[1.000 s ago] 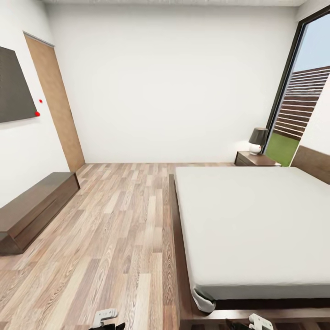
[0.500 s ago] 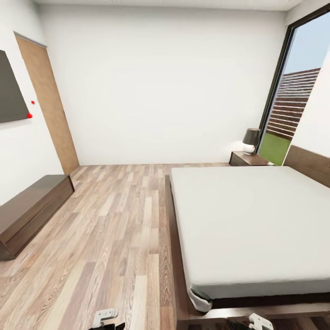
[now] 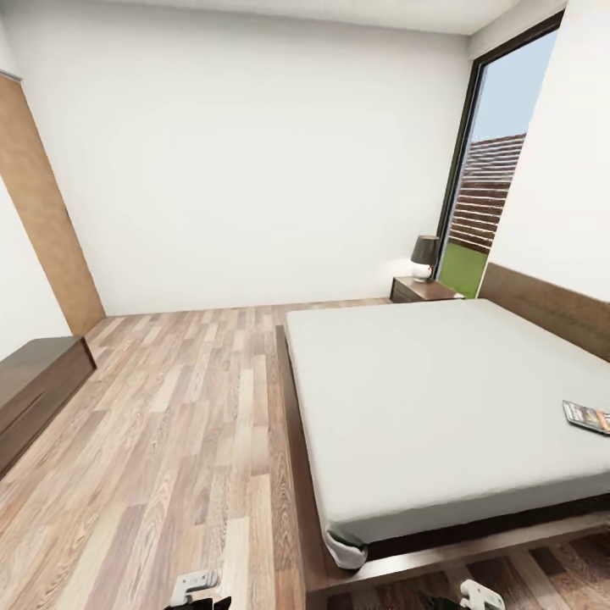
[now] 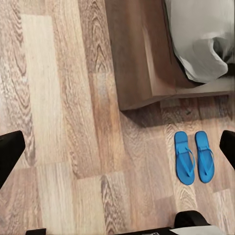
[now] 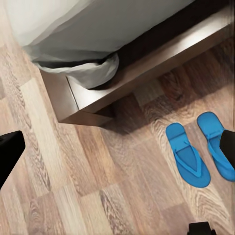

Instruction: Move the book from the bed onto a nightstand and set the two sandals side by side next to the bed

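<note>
On the off-white bed [image 3: 440, 407] lies a thin dark orange-banded book [image 3: 587, 417].

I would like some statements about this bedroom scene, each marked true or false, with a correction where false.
1. The book lies on the mattress of the bed. True.
2. The two sandals lie on the mattress. False: they lie on the wood floor, side by side near a corner of the bed frame.
3. A nightstand with a lamp stands beside the bed, near the window. True.
4. The sandals are red. False: they are bright blue.
5. The left gripper holds a sandal. False: its fingers are spread wide, with nothing between them.
</note>
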You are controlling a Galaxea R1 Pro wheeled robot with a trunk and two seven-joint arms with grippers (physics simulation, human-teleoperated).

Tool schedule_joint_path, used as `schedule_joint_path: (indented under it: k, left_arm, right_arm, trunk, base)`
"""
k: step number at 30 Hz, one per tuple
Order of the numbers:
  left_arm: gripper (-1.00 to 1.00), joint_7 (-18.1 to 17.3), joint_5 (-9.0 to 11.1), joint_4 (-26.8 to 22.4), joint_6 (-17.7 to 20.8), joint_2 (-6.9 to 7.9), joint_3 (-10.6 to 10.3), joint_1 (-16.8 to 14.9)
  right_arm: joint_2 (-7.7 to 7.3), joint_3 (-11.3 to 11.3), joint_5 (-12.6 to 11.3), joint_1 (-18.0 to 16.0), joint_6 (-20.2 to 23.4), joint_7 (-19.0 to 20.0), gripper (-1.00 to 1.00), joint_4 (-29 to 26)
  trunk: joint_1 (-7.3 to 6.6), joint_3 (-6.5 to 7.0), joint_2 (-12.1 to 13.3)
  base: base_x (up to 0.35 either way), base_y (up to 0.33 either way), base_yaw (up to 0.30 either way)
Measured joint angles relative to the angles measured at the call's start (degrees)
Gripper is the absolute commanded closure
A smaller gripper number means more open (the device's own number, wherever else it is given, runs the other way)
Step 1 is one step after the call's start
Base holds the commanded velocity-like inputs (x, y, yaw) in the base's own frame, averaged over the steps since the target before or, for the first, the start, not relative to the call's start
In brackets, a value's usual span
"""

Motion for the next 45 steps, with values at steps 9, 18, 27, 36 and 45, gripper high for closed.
schedule_joint_path:
  k: [9,18,27,36,45]
  left_arm:
    - [-1.0,0.0,0.0,0.0,0.0,-0.01,0.0,0.0]
    - [-1.0,0.0,0.0,0.0,0.0,-0.01,0.0,0.0]
    - [-1.0,0.0,-0.1,1.0,0.0,0.0,-0.1,0.0]
    - [-1.0,0.0,-0.3,2.0,0.0,-0.01,-0.1,0.0]
    - [-1.0,0.0,-0.3,2.0,0.0,0.02,0.0,0.0]
  right_arm:
    - [0.02,0.0,-0.1,0.0,0.0,-0.1,-1.0,0.0]
    - [0.02,0.0,-0.1,0.0,0.0,-0.1,-1.0,0.0]
    - [0.04,0.0,-0.1,0.0,0.0,-0.1,-1.0,0.0]
    - [0.04,0.0,-0.1,0.0,0.0,-0.1,-1.0,0.0]
    - [0.04,0.0,0.0,0.0,-0.1,-0.1,-1.0,0.0]
  trunk:
    - [0.0,0.21,0.0]
    - [0.0,0.43,0.0]
    - [0.0,0.64,0.0]
    - [0.0,0.85,0.0]
    - [0.0,1.06,0.0]
  base:
    - [0.0,0.0,-0.26]
    - [0.0,0.0,-0.26]
    - [0.0,0.0,-0.259]
    - [0.0,0.0,-0.258]
    - [0.0,0.0,-0.255]
